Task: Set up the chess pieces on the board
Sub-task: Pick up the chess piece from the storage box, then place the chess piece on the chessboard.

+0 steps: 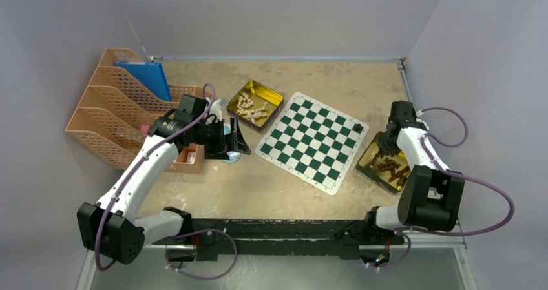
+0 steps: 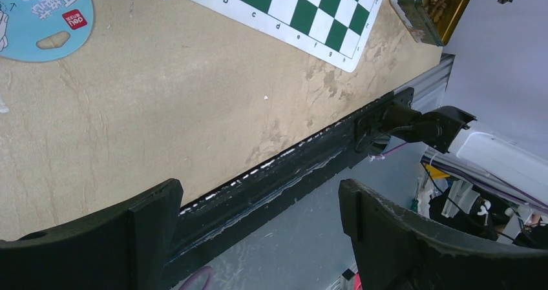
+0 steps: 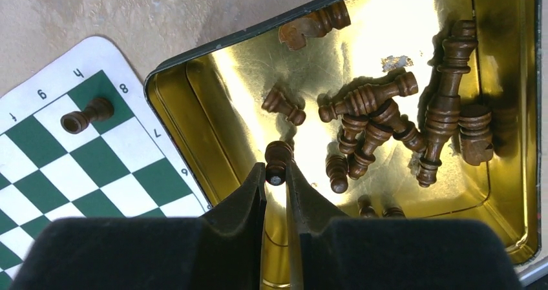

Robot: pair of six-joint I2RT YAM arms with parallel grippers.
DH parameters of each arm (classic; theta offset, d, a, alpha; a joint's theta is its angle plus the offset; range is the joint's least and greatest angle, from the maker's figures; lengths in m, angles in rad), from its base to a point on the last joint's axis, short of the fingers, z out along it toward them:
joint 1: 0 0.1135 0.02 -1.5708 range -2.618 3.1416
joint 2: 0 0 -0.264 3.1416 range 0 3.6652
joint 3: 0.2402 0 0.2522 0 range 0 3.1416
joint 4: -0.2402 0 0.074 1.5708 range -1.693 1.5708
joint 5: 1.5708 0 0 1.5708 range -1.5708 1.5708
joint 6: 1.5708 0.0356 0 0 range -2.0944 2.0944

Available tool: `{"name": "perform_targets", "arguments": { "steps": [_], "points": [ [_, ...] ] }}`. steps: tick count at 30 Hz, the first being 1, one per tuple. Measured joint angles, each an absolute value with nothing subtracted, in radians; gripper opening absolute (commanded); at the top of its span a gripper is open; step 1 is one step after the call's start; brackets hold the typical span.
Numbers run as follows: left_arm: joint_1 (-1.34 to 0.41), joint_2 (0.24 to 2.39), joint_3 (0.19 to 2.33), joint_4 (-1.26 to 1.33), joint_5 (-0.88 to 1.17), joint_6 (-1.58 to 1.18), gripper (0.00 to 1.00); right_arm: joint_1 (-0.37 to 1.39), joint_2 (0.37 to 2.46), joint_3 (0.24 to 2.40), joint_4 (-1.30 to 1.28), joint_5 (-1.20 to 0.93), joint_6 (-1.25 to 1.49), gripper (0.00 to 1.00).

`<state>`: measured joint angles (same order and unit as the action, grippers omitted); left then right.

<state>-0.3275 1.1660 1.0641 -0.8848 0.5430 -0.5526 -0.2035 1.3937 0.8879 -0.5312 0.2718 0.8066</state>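
The board (image 1: 313, 141) lies mid-table, green and white checks; one dark piece (image 3: 86, 116) stands on its corner square, seen also from above (image 1: 357, 128). My right gripper (image 3: 276, 174) is over the gold tin (image 3: 187, 115) of dark brown chess pieces (image 3: 375, 119), its fingertips shut on the top of one small dark piece (image 3: 278, 155). Several more dark pieces lie loose in that tin (image 1: 369, 167). My left gripper (image 2: 258, 203) hangs open and empty above the table, left of the board (image 2: 304, 12). Pale pieces (image 1: 252, 108) fill a second tin (image 1: 274, 96).
An orange file rack (image 1: 110, 119) with a blue folder (image 1: 145, 77) stands at the back left. A round blue sticker (image 2: 42, 19) lies on the table by the left arm. The black front rail (image 2: 291, 167) runs along the near edge.
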Motion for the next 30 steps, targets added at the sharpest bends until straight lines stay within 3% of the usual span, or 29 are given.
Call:
{"name": "perform_targets", "arguments": {
  "steps": [30],
  "points": [
    [-0.327,1.166,1.064,-0.880,0.546,-0.553,0.91,-0.140,1.295,1.021,-0.572,0.214,0.722,0.17]
  ]
}}
